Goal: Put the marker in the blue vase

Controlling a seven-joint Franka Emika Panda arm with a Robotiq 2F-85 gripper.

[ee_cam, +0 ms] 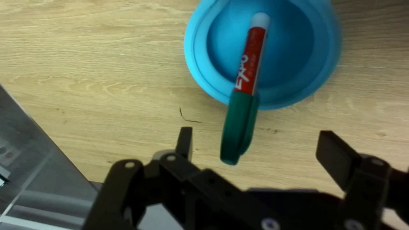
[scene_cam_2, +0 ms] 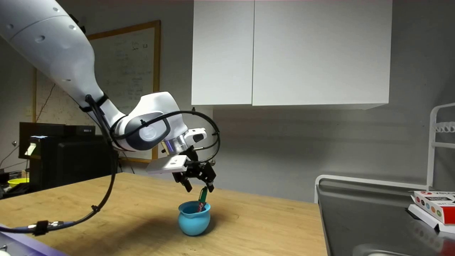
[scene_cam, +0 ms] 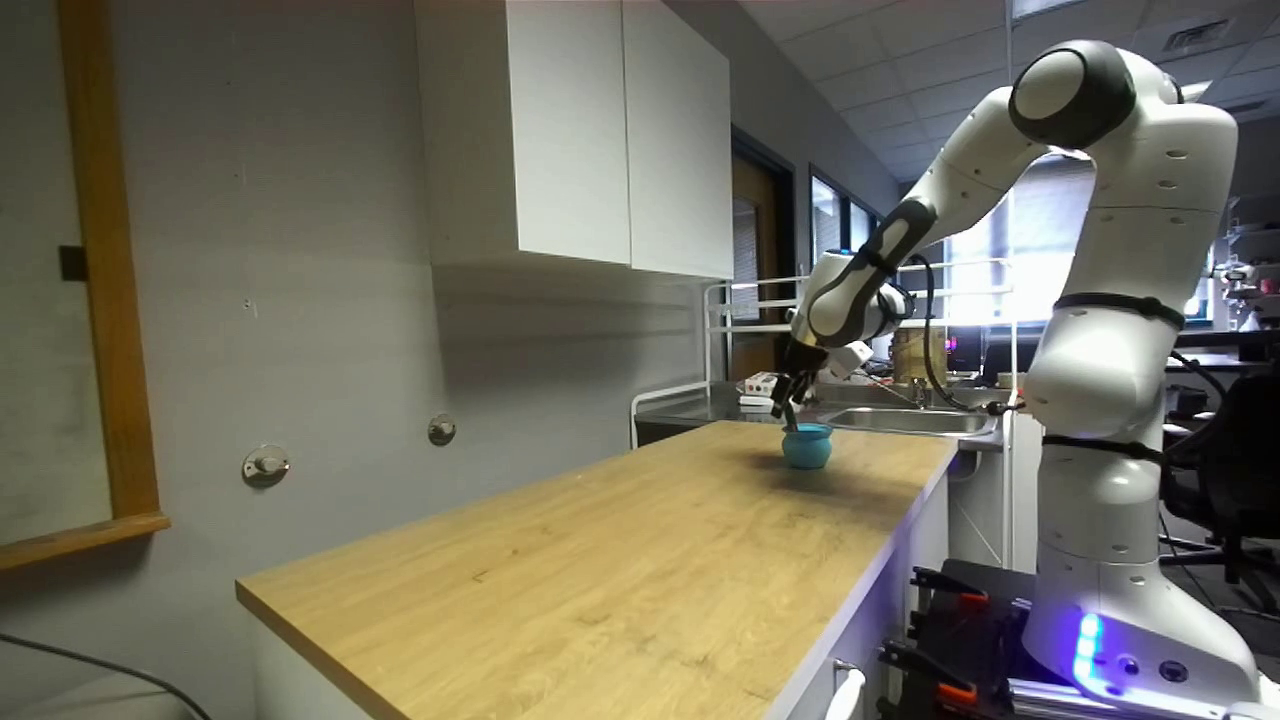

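Observation:
The blue vase (scene_cam_2: 193, 224) stands upright on the wooden counter in both exterior views (scene_cam: 807, 450). Its rim (ee_cam: 199, 57) shows at the top of the wrist view. The marker, with a red body (ee_cam: 251, 60) and a green cap, leans in the vase, white end inside and cap sticking out over the rim. It also shows in both exterior views (scene_cam_2: 202, 197) (scene_cam: 791, 416). My gripper (ee_cam: 256, 137) is open just above the vase, its fingers apart on either side of the cap, with gaps to both. The gripper also shows in both exterior views (scene_cam_2: 199, 188) (scene_cam: 786, 396).
The wooden counter (scene_cam: 560, 560) runs along the wall under white cabinets (scene_cam: 570, 130). A metal sink (scene_cam: 910, 421) and a white rack (scene_cam_2: 369, 182) lie past its end. Boxes (scene_cam_2: 435, 209) sit by the sink. A black cable (scene_cam_2: 108, 177) hangs from the arm.

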